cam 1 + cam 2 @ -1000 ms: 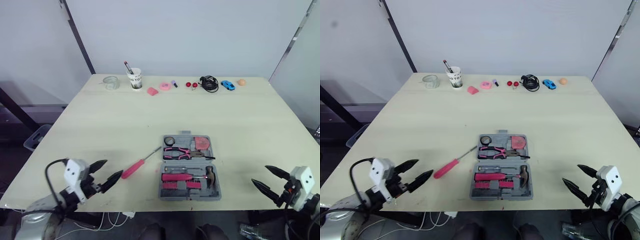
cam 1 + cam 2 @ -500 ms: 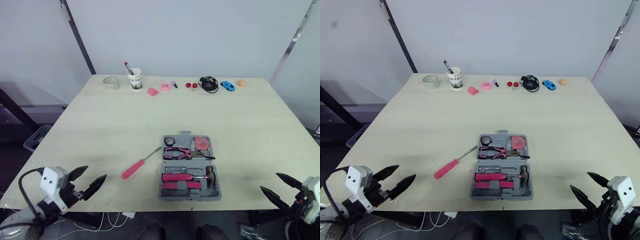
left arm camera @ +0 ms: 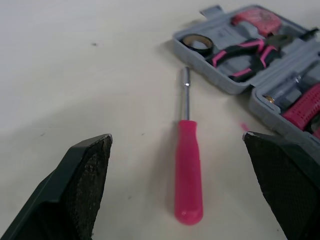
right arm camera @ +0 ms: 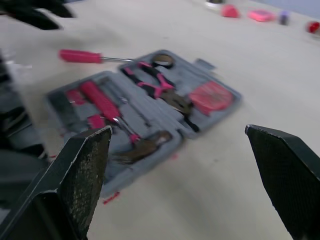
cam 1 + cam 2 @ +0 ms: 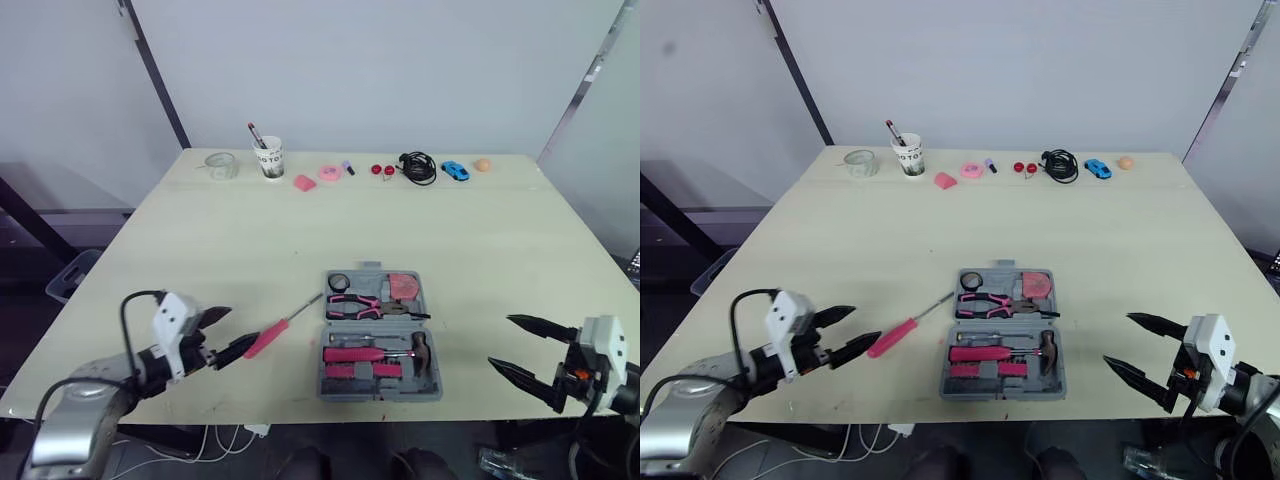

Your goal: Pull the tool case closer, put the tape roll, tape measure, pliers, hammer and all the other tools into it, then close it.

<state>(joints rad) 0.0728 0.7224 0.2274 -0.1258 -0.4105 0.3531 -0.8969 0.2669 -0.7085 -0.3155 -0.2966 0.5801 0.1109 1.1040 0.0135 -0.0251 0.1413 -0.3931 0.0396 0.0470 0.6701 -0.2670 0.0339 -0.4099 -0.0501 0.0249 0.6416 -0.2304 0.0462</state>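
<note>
The grey tool case (image 5: pixel 380 335) lies open near the table's front edge. It holds a black tape roll (image 5: pixel 339 281), a red tape measure (image 5: pixel 404 287), pink-handled pliers (image 5: pixel 365 305), a hammer (image 5: pixel 416 350) and a thin clear-handled driver (image 5: pixel 352 354). A pink-handled screwdriver (image 5: pixel 278 328) lies on the table just left of the case, its shaft pointing at the case. My left gripper (image 5: pixel 235 330) is open, its tips close to the screwdriver's handle (image 3: pixel 188 175). My right gripper (image 5: pixel 500 340) is open, off to the right of the case (image 4: pixel 140 110).
Along the far edge of the table (image 5: pixel 200 250) stand a clear glass (image 5: pixel 221 165), a paper cup with a pen (image 5: pixel 268 157), small pink pieces (image 5: pixel 305 182), red bits (image 5: pixel 381 169), a black cable (image 5: pixel 417 166), a blue toy car (image 5: pixel 455 170) and an orange ball (image 5: pixel 483 165).
Both grippers dipped back toward the table's front edge, then came in again: the left to the screwdriver's handle, the right toward the case. The tools and case have not moved.
</note>
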